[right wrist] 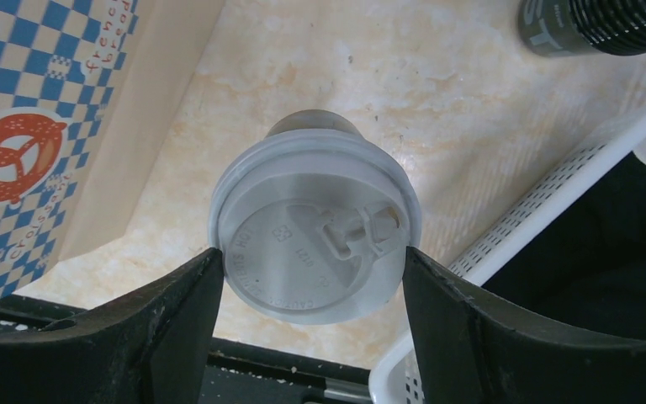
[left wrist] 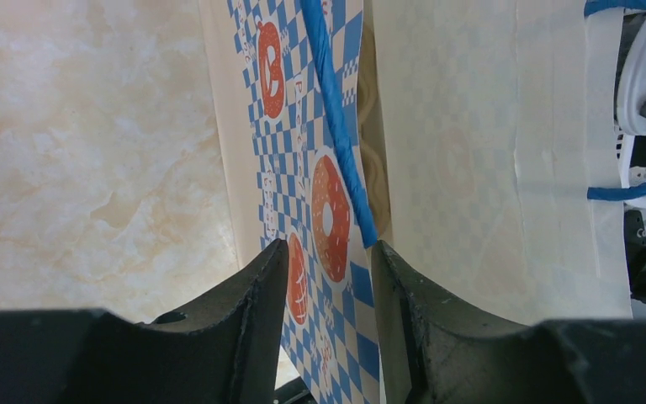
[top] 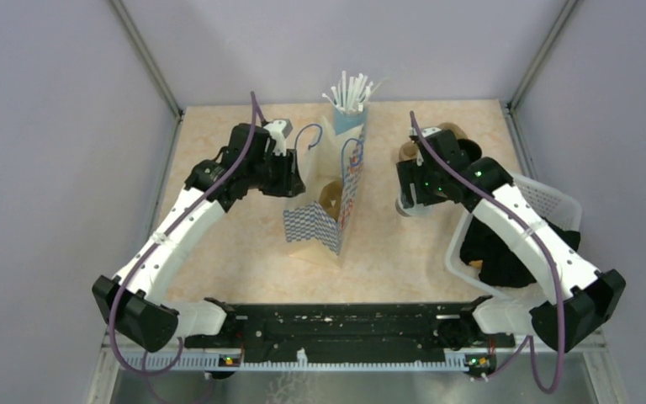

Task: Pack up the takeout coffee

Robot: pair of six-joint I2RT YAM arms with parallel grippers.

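The takeout coffee [right wrist: 315, 240], a dark cup under a round white lid, stands right of the paper bag [top: 336, 202]. My right gripper [right wrist: 311, 252] is shut on it, with a fingertip against the lid's rim on each side. From above, the gripper [top: 410, 198] hides most of the cup [top: 410, 208]. I cannot tell whether the cup rests on the table. The blue-checked bag [left wrist: 471, 151] stands with its mouth open. My left gripper [left wrist: 330, 246] is open, with the bag's left wall and blue handle [left wrist: 336, 126] between its fingers. It sits at the bag's left side [top: 296, 178].
A light-blue cup of white straws [top: 349, 105] stands behind the bag. A white mesh basket [top: 555, 202] holding dark items [top: 505, 252] is at the right. Another dark cup [right wrist: 593, 25] lies beyond the coffee. Brown things [top: 450, 130] sit behind my right arm.
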